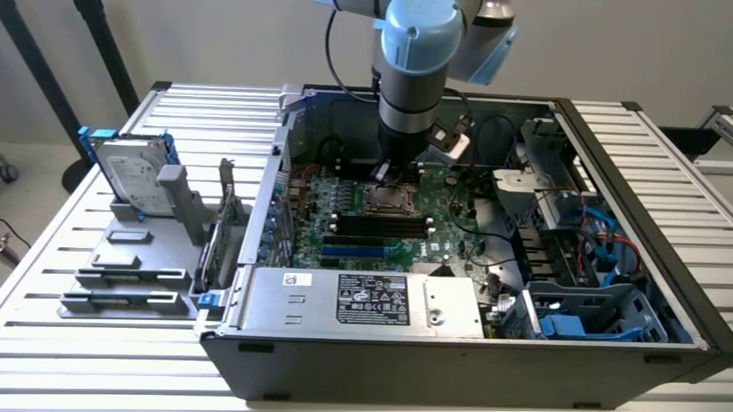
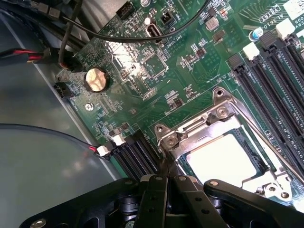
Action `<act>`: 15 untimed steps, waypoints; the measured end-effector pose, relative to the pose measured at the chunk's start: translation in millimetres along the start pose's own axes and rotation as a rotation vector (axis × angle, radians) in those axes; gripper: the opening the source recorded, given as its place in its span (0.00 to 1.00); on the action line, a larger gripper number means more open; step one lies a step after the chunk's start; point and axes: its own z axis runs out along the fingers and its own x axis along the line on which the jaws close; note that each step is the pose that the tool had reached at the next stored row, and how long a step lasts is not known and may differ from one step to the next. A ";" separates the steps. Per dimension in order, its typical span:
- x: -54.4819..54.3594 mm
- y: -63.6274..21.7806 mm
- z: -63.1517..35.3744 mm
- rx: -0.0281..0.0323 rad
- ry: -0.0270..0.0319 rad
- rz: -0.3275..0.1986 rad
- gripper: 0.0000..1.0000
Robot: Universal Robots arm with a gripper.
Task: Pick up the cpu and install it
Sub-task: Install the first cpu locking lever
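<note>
- you see the robot arm [image 1: 418, 51] reaching down from the top centre of the exterior view into the open computer case [image 1: 458, 343], which lies on a slatted white table [image 1: 69, 343].
- the gripper [image 1: 396, 174] sits low over the motherboard [image 1: 366, 227], just above the cpu socket [image 1: 384, 199] near the middle of the frame.
- in the wrist view the black fingers [image 2: 161, 190] press together with no gap between them, so the hand is fully closed, its tips right at the edge of the socket's metal frame [image 2: 213, 128].
- the fingertips pinch nothing; the tips sit at the frame's corner.
- the cpu [image 2: 221, 159] shows as a pale, bright square lying flat inside the socket frame, in the lower right of the wrist view, just beside the fingertips.
- a round coin cell battery [image 2: 96, 80] sits on the green board in the wrist view's upper left, well apart from the socket.
- black memory slots [image 2: 280, 71] run along the right edge of the wrist view, beside the socket.
- at the exterior view's left, a hard drive [image 1: 132, 176] with blue rails stands upright in a grey holder [image 1: 132, 266] on the table, outside the case.
- the grey power supply [image 1: 360, 300] with a black label lies along the near wall of the case, at lower centre.
</note>
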 end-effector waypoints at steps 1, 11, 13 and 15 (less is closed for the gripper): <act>0.0 0.0 0.0 0.0011 0.0013 0.000 0.11; -4.0 3.6 -12.2 0.0196 -0.0101 0.016 0.11; -5.4 4.8 -15.8 0.0233 -0.0129 0.020 0.11; -6.9 6.0 -19.3 0.0265 -0.0154 0.023 0.11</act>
